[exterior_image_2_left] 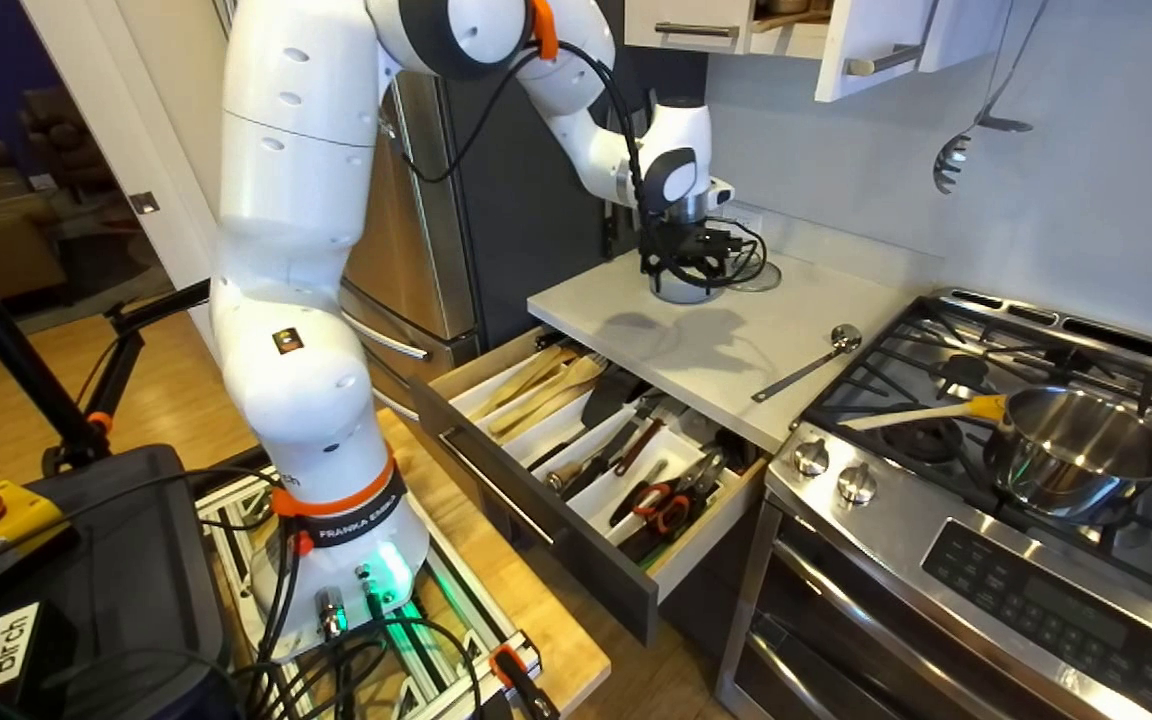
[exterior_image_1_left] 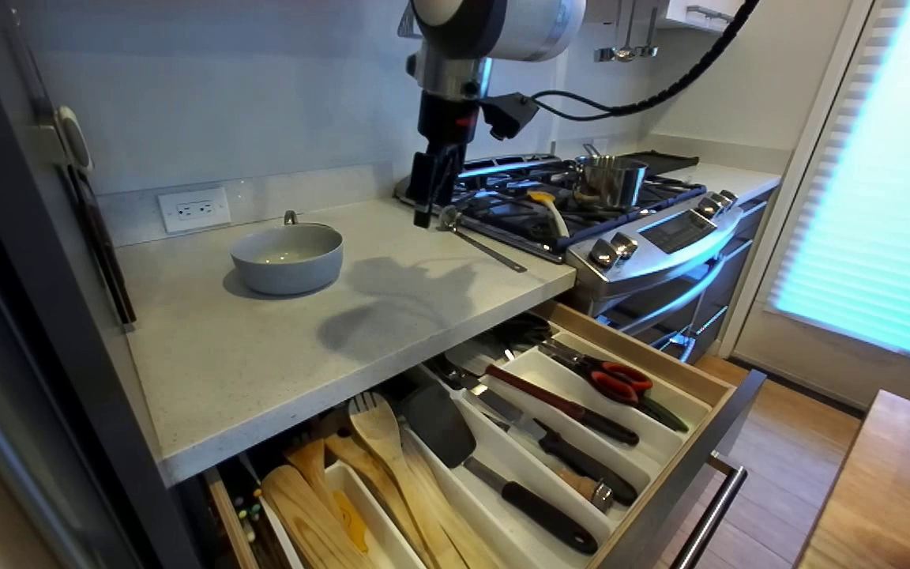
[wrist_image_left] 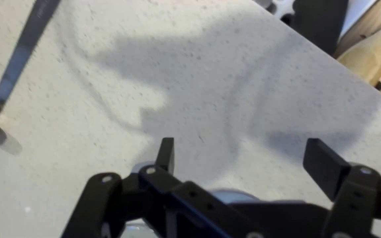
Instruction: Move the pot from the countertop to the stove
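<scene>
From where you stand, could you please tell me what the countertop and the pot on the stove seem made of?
Countertop: smooth stone or composite, judging by its fine specks. Pot: polished metal, probably stainless steel, given its mirror-like reflections.

Grey bowl (exterior_image_1_left: 287,270), pulled-out utensil drawer (exterior_image_2_left: 596,560), red-handled scissors (exterior_image_1_left: 602,368), wooden fork (exterior_image_1_left: 385,441), white wall outlet (exterior_image_1_left: 194,210)

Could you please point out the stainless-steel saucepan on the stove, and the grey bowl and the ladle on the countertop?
Stainless-steel saucepan (exterior_image_1_left: 614,185): in an exterior view, on its outer wall.
Grey bowl (exterior_image_1_left: 287,270): in an exterior view, on its outer wall.
Ladle (wrist_image_left: 21,56): in the wrist view, on its handle.
</scene>
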Robot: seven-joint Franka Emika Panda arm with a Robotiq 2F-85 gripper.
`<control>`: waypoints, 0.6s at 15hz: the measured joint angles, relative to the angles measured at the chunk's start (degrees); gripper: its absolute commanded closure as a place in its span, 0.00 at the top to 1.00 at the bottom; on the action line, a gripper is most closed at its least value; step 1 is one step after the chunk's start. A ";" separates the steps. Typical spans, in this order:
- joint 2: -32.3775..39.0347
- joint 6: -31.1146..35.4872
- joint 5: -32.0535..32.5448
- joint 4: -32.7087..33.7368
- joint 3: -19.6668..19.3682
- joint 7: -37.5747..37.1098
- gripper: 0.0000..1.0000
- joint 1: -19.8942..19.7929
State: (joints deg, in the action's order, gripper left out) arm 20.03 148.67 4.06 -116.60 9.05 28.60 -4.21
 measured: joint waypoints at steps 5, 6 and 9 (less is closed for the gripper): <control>-11.71 13.60 -0.02 -13.32 2.35 -8.14 1.00 7.11; -14.39 15.74 -0.24 -16.33 2.80 -9.11 1.00 8.05; -23.15 21.91 -4.69 -26.26 4.49 -8.22 1.00 8.80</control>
State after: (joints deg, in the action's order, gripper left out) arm -3.11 170.57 -0.63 -142.86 13.53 20.39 4.59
